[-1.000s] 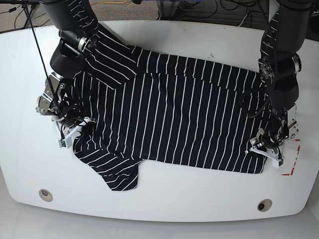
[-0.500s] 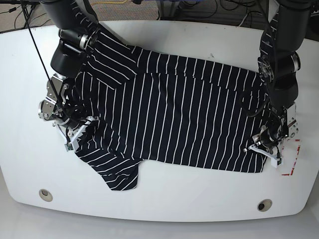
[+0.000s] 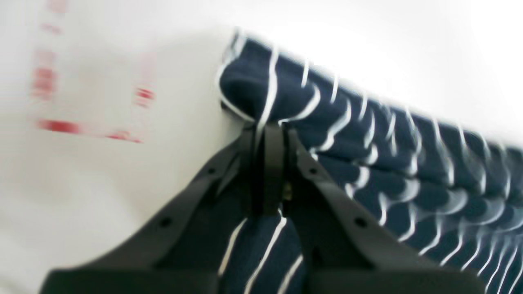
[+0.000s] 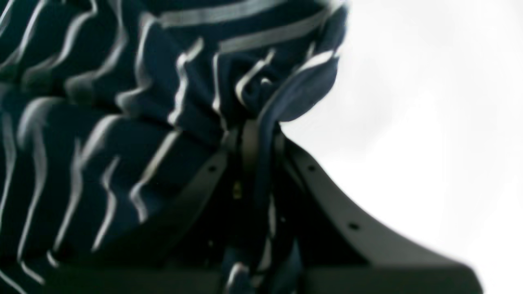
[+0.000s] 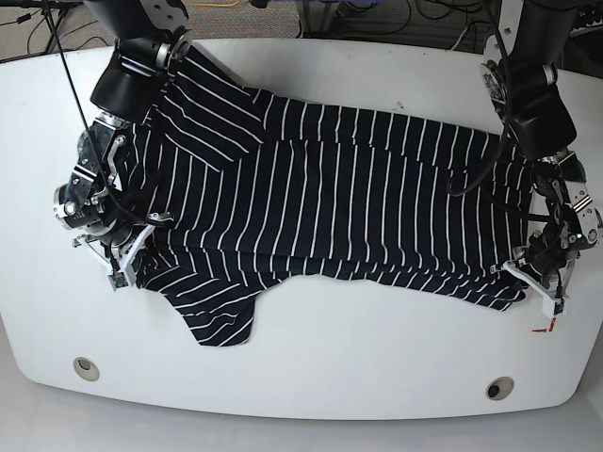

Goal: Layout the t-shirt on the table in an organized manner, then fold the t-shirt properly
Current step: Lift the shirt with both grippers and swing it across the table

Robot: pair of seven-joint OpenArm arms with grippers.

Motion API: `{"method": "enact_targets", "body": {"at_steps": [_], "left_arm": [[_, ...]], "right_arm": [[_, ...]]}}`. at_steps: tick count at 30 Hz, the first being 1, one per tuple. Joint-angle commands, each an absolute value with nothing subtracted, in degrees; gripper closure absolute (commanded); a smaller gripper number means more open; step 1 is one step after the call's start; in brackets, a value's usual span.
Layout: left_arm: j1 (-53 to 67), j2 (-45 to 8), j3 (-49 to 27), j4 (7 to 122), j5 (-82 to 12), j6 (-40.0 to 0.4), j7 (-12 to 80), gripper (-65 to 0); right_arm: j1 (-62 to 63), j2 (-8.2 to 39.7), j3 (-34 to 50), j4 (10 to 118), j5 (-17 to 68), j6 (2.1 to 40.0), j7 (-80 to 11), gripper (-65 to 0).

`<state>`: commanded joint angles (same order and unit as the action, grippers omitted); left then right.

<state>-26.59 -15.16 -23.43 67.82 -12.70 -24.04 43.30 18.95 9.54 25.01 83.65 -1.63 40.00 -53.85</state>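
Observation:
The dark navy t-shirt (image 5: 330, 207) with thin white stripes lies spread across the white table (image 5: 377, 367), one sleeve pointing toward the front edge at lower left. My left gripper (image 5: 539, 294) is at the shirt's right hem corner and is shut on the fabric (image 3: 261, 98), which bunches above the closed fingers (image 3: 273, 163). My right gripper (image 5: 121, 269) is at the shirt's left edge, also shut on a fold of cloth (image 4: 294, 90). The shirt's front edge is lifted slightly and pulled taut between the two grippers.
Two round metal grommets (image 5: 86, 367) (image 5: 499, 388) sit near the table's front edge. Red-and-white tape marks (image 5: 545, 326) lie just beside my left gripper, and they show blurred in the left wrist view as red tape (image 3: 57, 124). Cables and carpet lie beyond the table's far edge.
Both grippers have moved outward, left arm toward the right edge and right arm toward the left, stretching the shirt wider. The front hem has risen and straightened, and the lower sleeve shifted left.

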Motion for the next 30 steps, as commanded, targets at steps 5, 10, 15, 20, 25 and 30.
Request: {"method": "enact_targets", "body": {"at_steps": [5, 10, 15, 20, 25, 30], "left_arm": [[-28.09, -15.08, -23.43, 70.46, -12.79, -24.13, 44.18, 0.0], [-32.31, -14.99, -23.34, 72.48, -12.79, -24.13, 44.26, 0.0], [-38.02, -14.99, -24.04, 76.70, -12.88, -23.96, 48.31, 0.0], [-40.48, -14.99, -25.63, 85.93, -12.88, -23.96, 52.97, 0.0], [-45.58, -15.43, -25.71, 98.42, -12.44, -23.96, 58.51, 0.0], [-54.90, -18.59, -25.63, 101.23, -12.53, -23.96, 60.97, 0.0]], "right_arm": [[21.23, 10.77, 21.41, 84.09, -1.71, 40.00, -53.85, 0.0], [26.07, 12.62, 17.54, 84.70, -1.71, 40.00, -53.93, 0.0], [34.24, 15.87, 13.76, 85.23, -1.71, 40.00, -56.04, 0.0], [45.32, 19.21, 9.10, 85.41, -1.63, 40.00, -59.30, 0.0], [57.10, 22.20, 5.05, 86.90, -1.27, 40.00, -64.40, 0.0], [67.12, 23.08, 2.86, 90.15, -1.45, 40.00, -69.67, 0.0]]}}
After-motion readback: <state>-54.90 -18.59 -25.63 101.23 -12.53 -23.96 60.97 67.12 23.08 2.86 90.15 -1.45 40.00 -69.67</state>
